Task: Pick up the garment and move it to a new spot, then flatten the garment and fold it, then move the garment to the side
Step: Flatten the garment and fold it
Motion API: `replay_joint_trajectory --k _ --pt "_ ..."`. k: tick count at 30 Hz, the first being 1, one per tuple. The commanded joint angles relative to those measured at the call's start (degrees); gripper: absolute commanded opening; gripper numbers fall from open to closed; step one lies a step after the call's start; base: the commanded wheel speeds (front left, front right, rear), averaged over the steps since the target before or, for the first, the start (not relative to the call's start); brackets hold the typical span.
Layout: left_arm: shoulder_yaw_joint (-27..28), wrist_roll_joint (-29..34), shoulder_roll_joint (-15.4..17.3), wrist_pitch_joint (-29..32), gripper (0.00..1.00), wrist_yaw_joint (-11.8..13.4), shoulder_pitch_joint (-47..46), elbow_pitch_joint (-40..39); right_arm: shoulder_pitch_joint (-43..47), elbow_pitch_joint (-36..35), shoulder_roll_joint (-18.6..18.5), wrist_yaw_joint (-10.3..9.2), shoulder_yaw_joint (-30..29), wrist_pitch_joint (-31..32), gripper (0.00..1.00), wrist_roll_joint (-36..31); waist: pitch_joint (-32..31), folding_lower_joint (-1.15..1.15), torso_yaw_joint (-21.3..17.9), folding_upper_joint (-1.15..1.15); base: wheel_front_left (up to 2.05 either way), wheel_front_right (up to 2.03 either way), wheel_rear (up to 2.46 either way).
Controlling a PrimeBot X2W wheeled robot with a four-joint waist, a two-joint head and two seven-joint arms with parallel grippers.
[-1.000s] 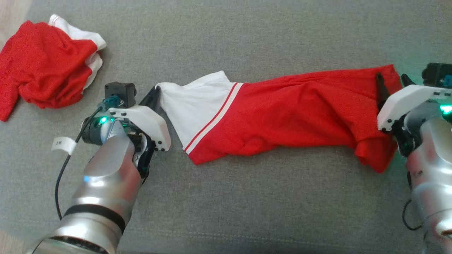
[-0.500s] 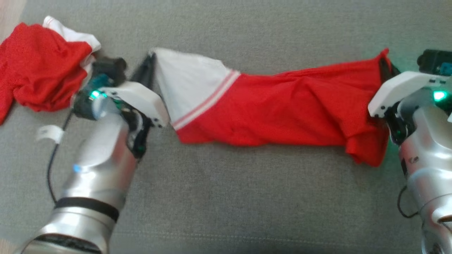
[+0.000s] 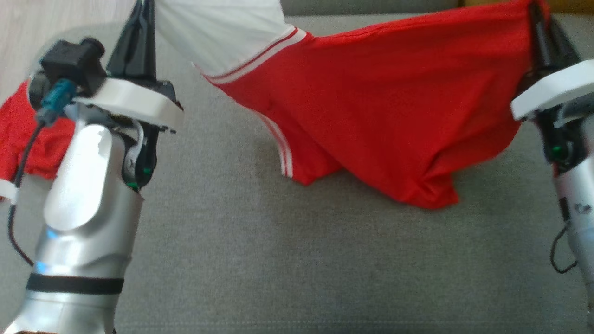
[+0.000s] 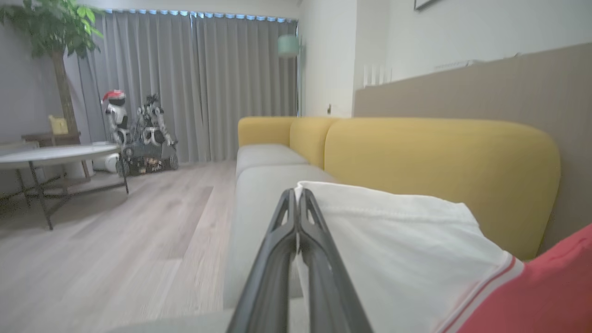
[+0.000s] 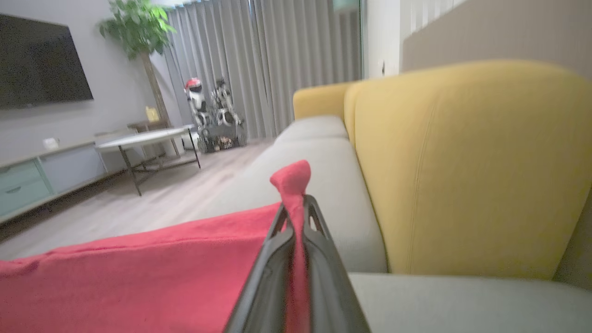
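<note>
The pick-up-and-move step appears to be in hand: the garment [image 3: 371,106] hangs stretched across the top of the head view, with its white sleeve end at upper left and its red body running to upper right. Its lower folds sag toward the grey sofa seat [image 3: 278,260] at centre, and whether they touch it I cannot tell. The left gripper [image 4: 296,196] is pressed together on the white hem. The right gripper [image 5: 296,208] pinches a red corner, a nub of cloth poking past its tips. The next move, I judge, calls for carrying both ends together at an even spread to a bare patch of seat, then lowering so the cloth lands flat. Open room lies across the lower half of the head view. The limits are three — a second red-and-white garment [image 3: 28,134] at the left edge, wood floor [image 3: 69,18] past the seat's upper-left corner, and the yellow backrest [image 4: 439,162] just behind the cloth in the wrist views.
</note>
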Motion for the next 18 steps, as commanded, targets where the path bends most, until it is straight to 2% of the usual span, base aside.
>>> replay_joint_trajectory --k 1,7,13,18 --pt "2.6 0.5 2.54 -0.52 0.0 0.5 -1.72 -3.41 -0.34 -3.93 -0.99 -0.04 -0.29 0.23 0.0 0.11 -1.71 0.0 -0.69 0.0 0.0 0.0 0.0" --pt "2.86 1.35 3.83 -0.28 0.0 0.6 -2.92 -12.82 4.49 -20.21 -1.58 -0.04 -6.4 4.5 0.0 -0.62 -6.19 0.0 -1.39 0.0 0.0 0.0 0.0" --pt "2.72 1.55 4.99 3.44 0.0 1.06 -4.76 -20.52 8.92 -32.7 1.57 -0.04 -13.43 12.19 0.0 -2.95 -10.0 0.0 -2.18 0.0 0.0 0.0 0.0" --pt "2.77 1.16 5.39 6.17 0.0 1.38 -6.34 -23.85 11.12 -38.48 4.79 -0.04 -16.1 17.28 0.0 -3.99 -11.16 0.0 -2.51 0.0 0.0 0.0 0.0"
